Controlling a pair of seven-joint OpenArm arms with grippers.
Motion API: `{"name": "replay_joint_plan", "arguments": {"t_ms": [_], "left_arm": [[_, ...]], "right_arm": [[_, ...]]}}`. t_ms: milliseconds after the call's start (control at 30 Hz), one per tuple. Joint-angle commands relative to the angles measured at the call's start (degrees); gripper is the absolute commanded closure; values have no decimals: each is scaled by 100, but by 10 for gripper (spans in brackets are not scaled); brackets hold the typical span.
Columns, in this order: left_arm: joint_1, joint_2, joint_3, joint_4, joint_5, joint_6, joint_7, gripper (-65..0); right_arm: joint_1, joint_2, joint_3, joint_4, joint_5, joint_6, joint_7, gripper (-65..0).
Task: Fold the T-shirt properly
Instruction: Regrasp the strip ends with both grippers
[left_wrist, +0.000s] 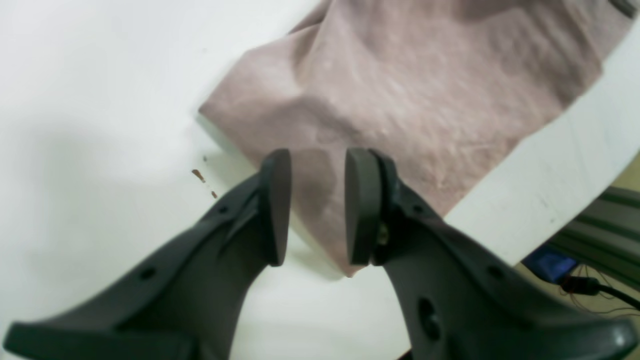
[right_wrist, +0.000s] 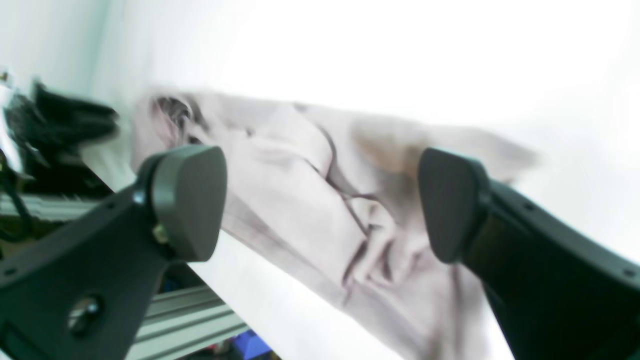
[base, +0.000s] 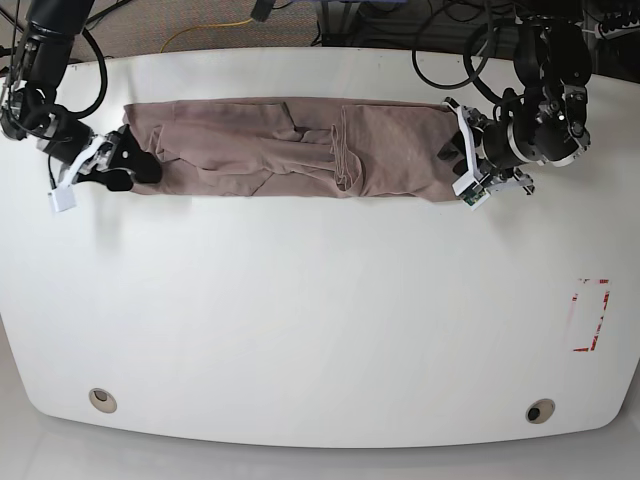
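Observation:
The mauve-brown T-shirt (base: 300, 150) lies as a long, narrow, creased strip across the far part of the white table (base: 320, 320). At its end on the base view's right, my left gripper (base: 452, 160) hovers over the shirt's corner (left_wrist: 400, 90). In the left wrist view the left gripper (left_wrist: 318, 170) has its jaws narrowly parted, and only cloth lying on the table shows in the gap. At the other end my right gripper (base: 140, 165) stands wide open (right_wrist: 320, 190) above the bunched fabric (right_wrist: 280, 165), holding nothing.
A red-outlined rectangle (base: 590, 315) is marked on the table near the right edge. Two round holes (base: 100, 400) (base: 540, 411) sit along the front edge. Cables (base: 450, 50) run behind the far edge. An aluminium frame (left_wrist: 600, 225) shows beyond the table edge. Small brown specks (left_wrist: 198, 175) mark the tabletop.

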Motion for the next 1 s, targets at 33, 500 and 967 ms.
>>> {"name": "replay_joint_plan", "arguments": {"t_ms": [33, 500, 967], "left_arm": [[-52, -37, -13, -52, -4, -6, -129, -160], [-52, -37, -40, -579, -4, -6, -410, -158], [27, -46, -48, -755, -21, -6, -525, -158]], "right_arm": [[26, 204, 458, 70, 178, -331, -30, -561], [-27, 160, 607, -607, -587, -516, -101, -563], [26, -455, 581, -590, -1791, -296, -48, -563]]}}
